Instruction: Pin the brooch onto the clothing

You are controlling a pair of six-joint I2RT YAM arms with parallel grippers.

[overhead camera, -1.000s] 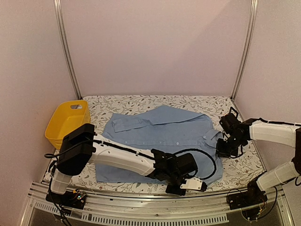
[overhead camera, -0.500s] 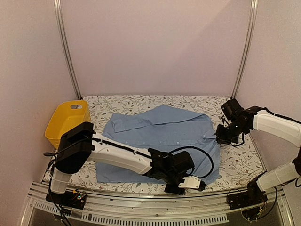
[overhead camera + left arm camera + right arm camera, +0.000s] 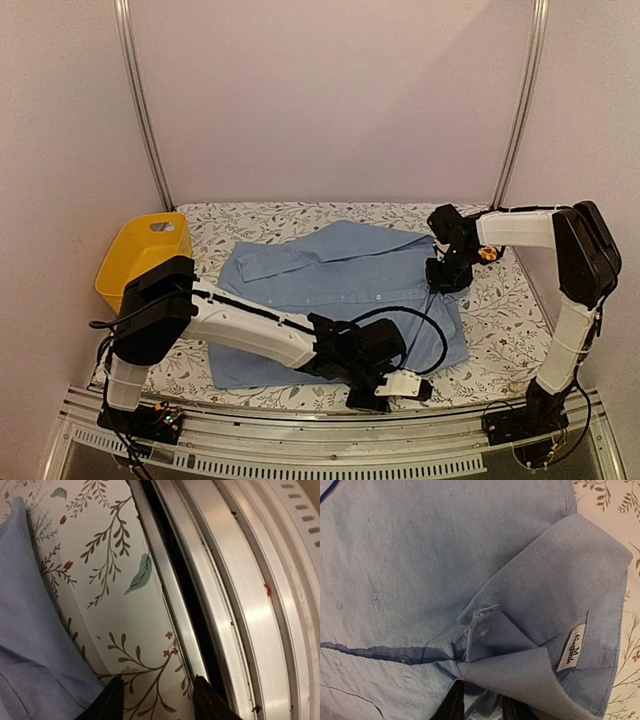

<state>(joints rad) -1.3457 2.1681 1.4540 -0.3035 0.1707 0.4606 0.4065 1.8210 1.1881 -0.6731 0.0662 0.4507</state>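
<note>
The light blue shirt (image 3: 340, 285) lies spread on the floral tablecloth. My right gripper (image 3: 447, 275) is down on its collar end. In the right wrist view the collar (image 3: 555, 605) with a white label is folded open, and the right gripper (image 3: 482, 707) is nearly closed with shirt cloth between its fingers. The brooch (image 3: 487, 253) shows as a small orange-yellow spot just right of the right wrist, on the cloth-covered table. My left gripper (image 3: 395, 390) is at the table's front edge; in the left wrist view it (image 3: 159, 700) is open and empty beside the shirt hem (image 3: 30, 645).
A yellow plastic basket (image 3: 145, 255) stands at the left edge of the table. A metal rail (image 3: 240, 595) runs along the front edge right beside the left gripper. Frame posts (image 3: 515, 110) stand at the back corners.
My right gripper has moved left and away from the table's right side onto the shirt collar, and the collar end has shifted left with it. The left arm moved slightly left.
</note>
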